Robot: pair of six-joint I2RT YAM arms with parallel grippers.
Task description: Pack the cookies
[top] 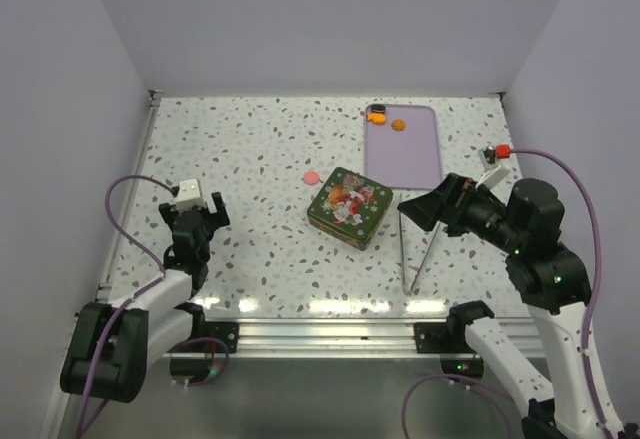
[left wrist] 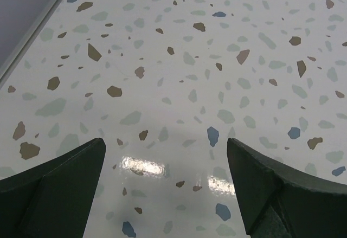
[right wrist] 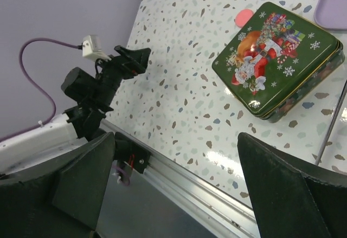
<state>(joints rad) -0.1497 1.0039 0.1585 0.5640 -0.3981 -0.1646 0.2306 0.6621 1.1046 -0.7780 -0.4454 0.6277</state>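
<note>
Both sides: see L gripper [top: 195,215], R gripper [top: 428,209] spread wide, empty. Spot orange & blk cookies [top: 379,116] at far end of purple tray [top: 402,159]; pink cookie [top: 312,176] on worktop [top: 250,139], left of green tin [top: 349,206].

Overhead camera looks down; right wrist faces leftward; both show tin [top: 349,207].

left arm [top: 150,304] and right arm [top: 540,259]: white links, black joints, purple cables [top: 125,187], dark wedge fingers [left wrist: 54,189].

Orange cookies [top: 377,117] flat on lilac tray [top: 420,159], far corner — pink cookie [top: 312,176] near tin [top: 349,206]
</note>
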